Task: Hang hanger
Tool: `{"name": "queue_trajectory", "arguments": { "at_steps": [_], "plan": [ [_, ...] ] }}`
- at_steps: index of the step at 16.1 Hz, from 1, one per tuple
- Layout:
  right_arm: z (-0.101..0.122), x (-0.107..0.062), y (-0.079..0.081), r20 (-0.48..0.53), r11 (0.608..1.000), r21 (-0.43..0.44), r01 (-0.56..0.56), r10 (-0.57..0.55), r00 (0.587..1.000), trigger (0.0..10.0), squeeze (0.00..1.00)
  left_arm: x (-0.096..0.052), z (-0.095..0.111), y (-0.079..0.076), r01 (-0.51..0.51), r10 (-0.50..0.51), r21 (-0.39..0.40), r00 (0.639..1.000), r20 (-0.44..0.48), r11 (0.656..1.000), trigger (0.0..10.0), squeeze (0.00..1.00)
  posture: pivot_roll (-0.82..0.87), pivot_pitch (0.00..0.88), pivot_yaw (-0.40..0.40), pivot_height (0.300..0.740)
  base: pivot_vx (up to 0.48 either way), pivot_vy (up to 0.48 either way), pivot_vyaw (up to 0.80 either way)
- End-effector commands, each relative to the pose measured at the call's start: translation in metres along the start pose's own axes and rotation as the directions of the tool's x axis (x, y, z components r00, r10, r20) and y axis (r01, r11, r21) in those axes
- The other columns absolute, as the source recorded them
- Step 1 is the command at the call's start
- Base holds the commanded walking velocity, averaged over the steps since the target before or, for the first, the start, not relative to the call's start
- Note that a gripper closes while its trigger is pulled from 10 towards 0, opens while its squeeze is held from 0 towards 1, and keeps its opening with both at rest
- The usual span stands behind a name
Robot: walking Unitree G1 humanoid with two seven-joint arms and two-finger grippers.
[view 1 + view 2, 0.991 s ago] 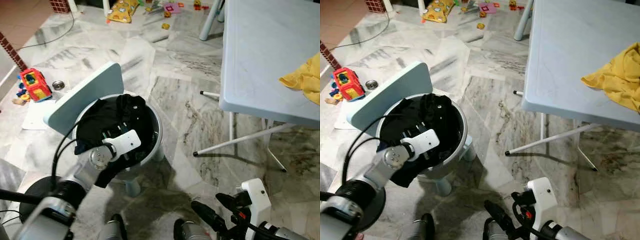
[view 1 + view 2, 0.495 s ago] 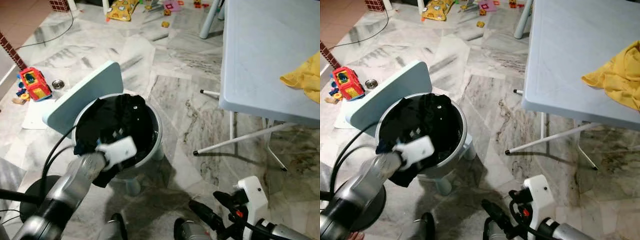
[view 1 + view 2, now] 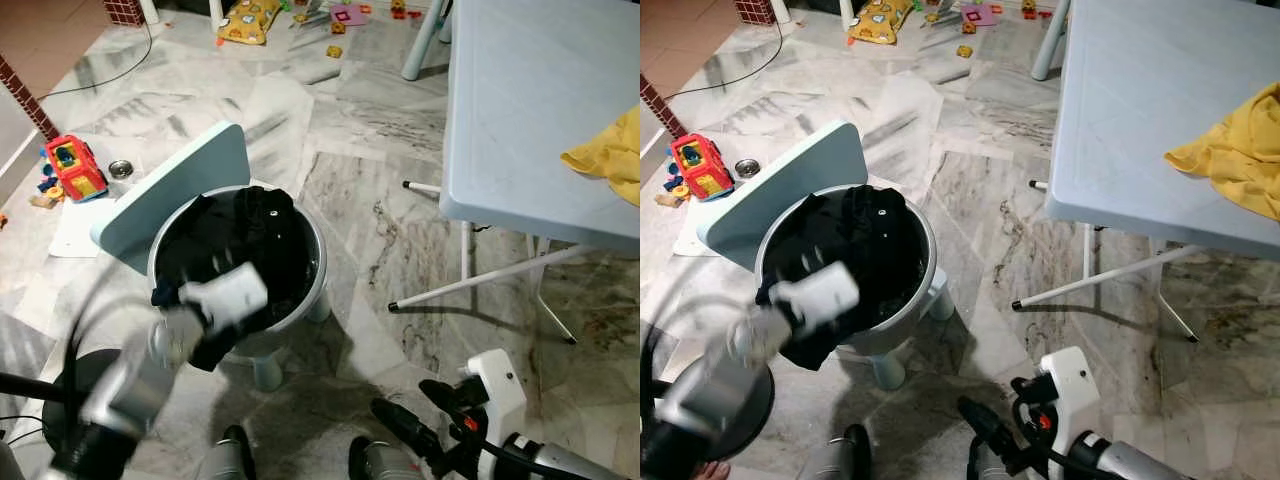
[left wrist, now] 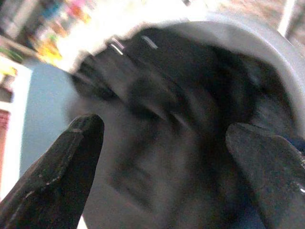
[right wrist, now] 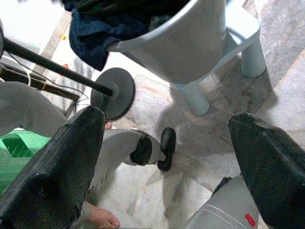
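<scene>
A grey tub (image 3: 320,258) stands on a low stool, full of black clothes (image 3: 250,225). My left arm reaches over its near rim, motion-blurred, with its white wrist (image 3: 228,295) above the clothes. In the left wrist view, my left gripper (image 4: 164,126) is open just above the dark heap, holding nothing. Small pale glints (image 4: 115,46) among the clothes are too blurred to identify. My right gripper (image 3: 398,396) hangs low at the front right, open and holding nothing (image 5: 167,118), above the floor near the stool's legs (image 5: 195,98).
A pale blue board (image 3: 175,195) leans on the tub's left side. A folding table (image 3: 530,110) with a yellow cloth (image 3: 610,160) stands to the right, its legs (image 3: 470,285) slanting outward. Toys (image 3: 70,170) lie at the left. A black stand base (image 5: 114,93) and a person's bare foot (image 5: 102,219) are nearby.
My left arm is swinging and now blurs; its wrist has slid a little toward the tub's near-left rim. The right gripper has barely shifted.
</scene>
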State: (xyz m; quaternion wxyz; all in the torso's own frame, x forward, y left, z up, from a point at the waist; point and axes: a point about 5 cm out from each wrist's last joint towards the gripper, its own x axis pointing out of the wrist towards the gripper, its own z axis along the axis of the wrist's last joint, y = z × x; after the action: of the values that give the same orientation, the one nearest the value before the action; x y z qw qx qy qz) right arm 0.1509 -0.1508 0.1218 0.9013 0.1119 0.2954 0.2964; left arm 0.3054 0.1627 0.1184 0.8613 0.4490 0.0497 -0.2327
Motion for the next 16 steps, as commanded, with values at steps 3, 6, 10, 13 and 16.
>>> {"name": "queue_trajectory", "arguments": {
  "at_steps": [3,6,10,13,16],
  "plan": [
    [-0.003,0.000,-0.003,-0.011,1.000,-0.002,0.030,-0.030,1.000,10.0,0.00,0.010,-0.005,0.000,0.048,-0.046,0.065,0.999,-0.019,0.997,10.0,0.00,-0.21,0.260,-0.039,0.740,0.000,0.000,0.00],
    [-0.004,-0.002,-0.001,-0.012,0.999,-0.007,0.034,-0.034,0.999,10.0,0.00,0.025,-0.013,-0.010,0.150,-0.146,0.107,0.988,-0.040,0.983,10.0,0.00,-0.23,0.270,-0.036,0.740,0.000,0.000,0.00],
    [-0.005,-0.006,-0.001,-0.016,0.999,-0.008,0.052,-0.052,0.998,10.0,0.00,0.033,-0.021,-0.010,0.208,-0.203,0.162,0.978,-0.051,0.964,10.0,0.00,-0.24,0.279,-0.034,0.740,0.000,0.000,0.00],
    [-0.005,-0.007,0.001,-0.010,0.998,-0.008,0.062,-0.062,0.998,10.0,0.00,0.043,-0.019,0.004,0.175,-0.170,0.214,0.985,-0.044,0.961,10.0,0.00,-0.24,0.293,-0.038,0.740,0.000,0.000,0.00],
    [-0.007,-0.009,0.002,-0.010,0.998,-0.005,0.065,-0.065,0.998,10.0,0.00,0.050,-0.011,0.011,0.153,-0.154,0.213,0.988,-0.015,0.965,10.0,0.00,-0.24,0.305,-0.039,0.740,0.000,0.000,0.00]
  ]
}}
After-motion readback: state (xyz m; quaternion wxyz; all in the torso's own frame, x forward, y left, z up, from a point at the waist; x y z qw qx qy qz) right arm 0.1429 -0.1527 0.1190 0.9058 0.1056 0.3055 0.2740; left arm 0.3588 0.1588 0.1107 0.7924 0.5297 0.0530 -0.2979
